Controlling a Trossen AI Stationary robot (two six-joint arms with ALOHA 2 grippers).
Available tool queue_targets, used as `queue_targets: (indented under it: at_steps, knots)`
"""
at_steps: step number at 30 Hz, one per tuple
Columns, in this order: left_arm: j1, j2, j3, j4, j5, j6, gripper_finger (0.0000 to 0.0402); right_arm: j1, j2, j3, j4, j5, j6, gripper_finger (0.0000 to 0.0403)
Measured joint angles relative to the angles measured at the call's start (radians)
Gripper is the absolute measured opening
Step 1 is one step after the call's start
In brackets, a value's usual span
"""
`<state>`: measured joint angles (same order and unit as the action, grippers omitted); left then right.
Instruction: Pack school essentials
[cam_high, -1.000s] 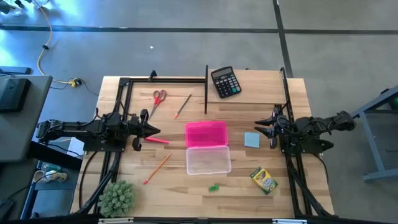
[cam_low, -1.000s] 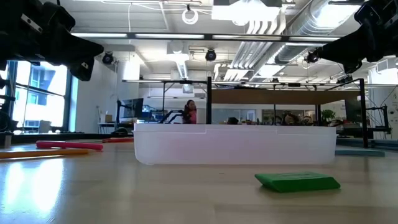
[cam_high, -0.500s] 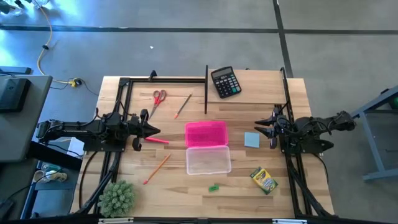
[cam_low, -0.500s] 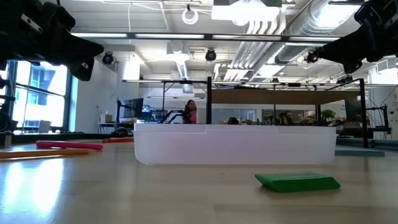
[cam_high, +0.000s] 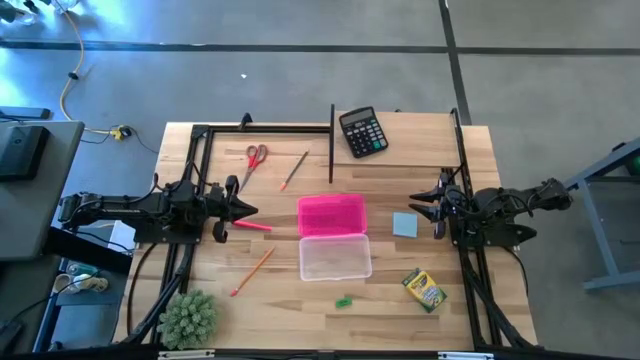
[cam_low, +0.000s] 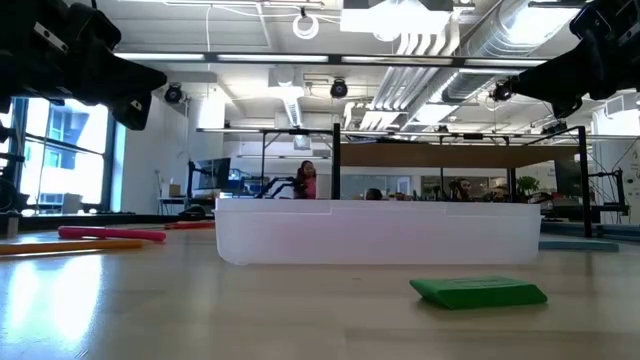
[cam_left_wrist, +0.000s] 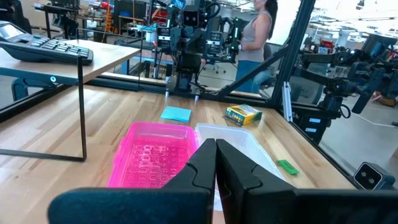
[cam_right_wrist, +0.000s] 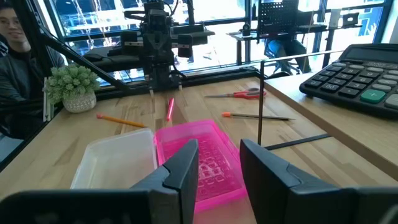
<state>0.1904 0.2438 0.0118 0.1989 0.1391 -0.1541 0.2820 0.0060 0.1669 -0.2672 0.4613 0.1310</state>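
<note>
An open pencil case lies flat at the table's middle, its pink half (cam_high: 332, 215) farther and its clear half (cam_high: 335, 258) nearer. Red-handled scissors (cam_high: 255, 156) and a pencil (cam_high: 294, 170) lie at the far left. A pink pen (cam_high: 252, 226) and an orange pencil (cam_high: 253, 271) lie left of the case. A light-blue square (cam_high: 404, 224), a crayon box (cam_high: 424, 289) and a tiny green piece (cam_high: 344, 301) lie to the right and near. My left gripper (cam_high: 252, 210) is shut and empty, above the pen. My right gripper (cam_high: 414, 205) is open and empty, beside the blue square.
A black calculator (cam_high: 362, 131) lies at the far edge. A fuzzy green plant ball (cam_high: 188, 317) stands at the near left corner. A black frame (cam_high: 331, 140) with an upright bar runs along the far and side edges. People show in the room behind.
</note>
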Motion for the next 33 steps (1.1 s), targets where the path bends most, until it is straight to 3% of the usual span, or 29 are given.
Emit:
queue_targets:
  at_steps: [33]
  knots:
    - [0.000,0.000,0.000,0.000,0.000,-0.056,0.0003,0.000,0.000,0.000,0.000,0.000,0.000,0.0110]
